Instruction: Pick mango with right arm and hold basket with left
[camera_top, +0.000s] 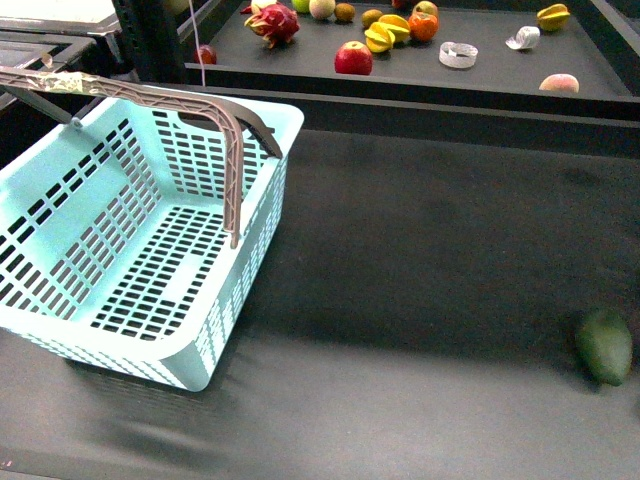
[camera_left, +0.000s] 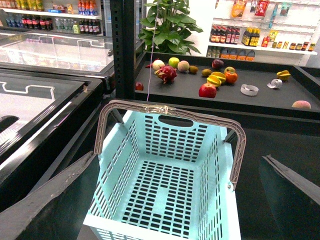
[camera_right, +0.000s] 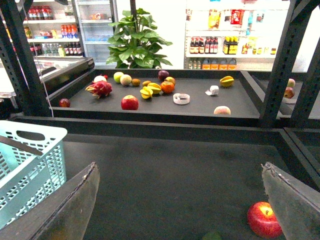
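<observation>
No step has begun: with left gripper (camera_left: 179, 156) and right gripper (camera_right: 179, 165) both spread empty, the basket (camera_top: 215, 330) sits near left, and what looks like the mango (camera_top: 395, 22) lies on the near counter, so the right arm likely needs only a short reach.

The right gripper (camera_right: 179, 166) is hanging over a dark counter (camera_right: 170, 175) with its two fingers spread wide apart and nothing between them. A corner of the turquoise basket (camera_right: 31, 165) is showing at one side. A red apple (camera_right: 263, 219) is lying near the other finger. Beyond, a raised tray (camera_right: 165, 116) is holding a dragon fruit (camera_right: 100, 89), another apple (camera_right: 130, 102) and a tape roll (camera_right: 181, 98).
</observation>
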